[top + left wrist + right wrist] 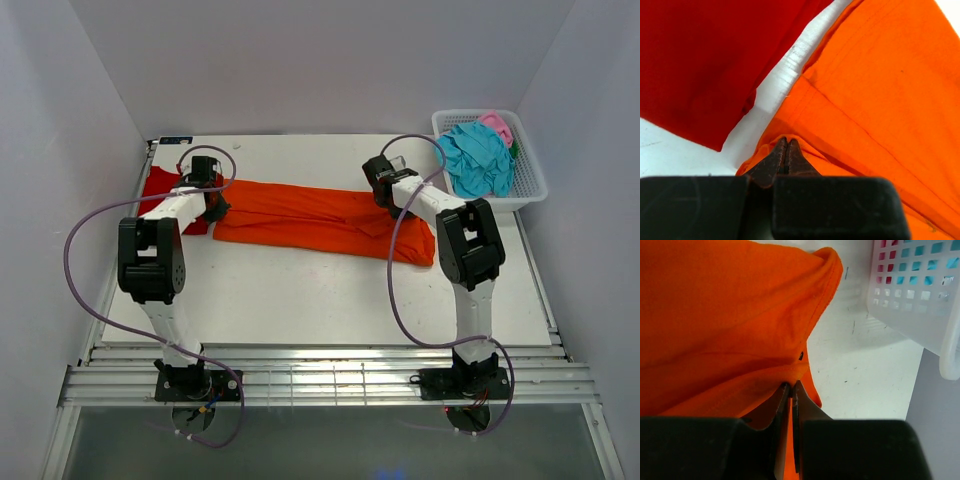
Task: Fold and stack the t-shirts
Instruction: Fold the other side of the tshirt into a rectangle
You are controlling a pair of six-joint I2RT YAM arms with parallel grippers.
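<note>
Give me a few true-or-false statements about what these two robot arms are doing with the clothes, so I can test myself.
1. The left hand and the right hand each pinch the orange t-shirt. True.
2. The red t-shirt lies in the basket. False: it lies on the table, at the far left.
3. The basket holds a teal shirt and a pink shirt. True.
4. The orange t-shirt is folded into a small square. False: it lies stretched long across the table.
</note>
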